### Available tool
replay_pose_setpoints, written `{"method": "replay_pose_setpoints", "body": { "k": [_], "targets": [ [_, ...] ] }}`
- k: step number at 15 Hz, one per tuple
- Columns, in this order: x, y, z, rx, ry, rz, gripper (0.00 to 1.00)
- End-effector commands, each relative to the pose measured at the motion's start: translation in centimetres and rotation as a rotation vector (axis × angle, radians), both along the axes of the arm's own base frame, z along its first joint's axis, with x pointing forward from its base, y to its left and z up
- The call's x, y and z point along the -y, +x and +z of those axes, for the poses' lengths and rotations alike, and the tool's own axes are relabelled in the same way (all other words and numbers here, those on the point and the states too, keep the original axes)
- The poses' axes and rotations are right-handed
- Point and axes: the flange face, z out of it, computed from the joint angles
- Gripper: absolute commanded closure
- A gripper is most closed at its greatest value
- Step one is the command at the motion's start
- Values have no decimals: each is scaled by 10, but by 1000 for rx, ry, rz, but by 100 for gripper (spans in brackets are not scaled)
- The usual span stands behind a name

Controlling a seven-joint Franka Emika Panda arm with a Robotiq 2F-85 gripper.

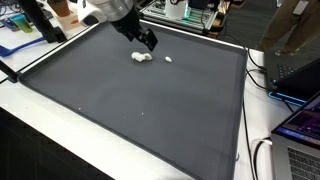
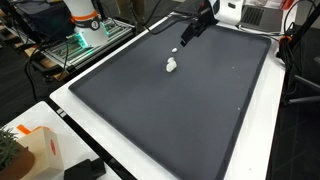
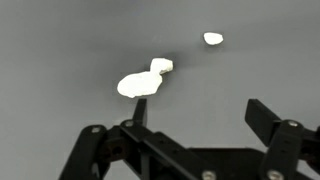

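Gripper [image 1: 148, 40] wide open, nothing in it, hovers just beside the white lump [image 1: 141, 57] on the dark mat [image 1: 120, 110], small white bit [image 1: 168, 58] nearby; best approach imo: centre jaws over the lump, drop straight, close gently.

The mat [image 1: 150, 110] looks matt dark-grey, the white lump [image 1: 141, 57] smooth, the gripper [image 1: 151, 44] matt black.

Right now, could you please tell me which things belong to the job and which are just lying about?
In hand: end effector, open; white lump; small white bit.
Lying about: laptop; cable; plant.
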Motion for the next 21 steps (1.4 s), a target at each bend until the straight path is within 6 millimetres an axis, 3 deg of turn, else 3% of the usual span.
{"method": "replay_pose_setpoints", "body": {
  "k": [1, 11, 21],
  "targets": [
    [-4, 22, -10, -51, -1, -64, 0],
    [-10, 44, -47, -238, -57, -96, 0],
    [-18, 47, -82, -296, -39, -88, 0]
  ]
}}
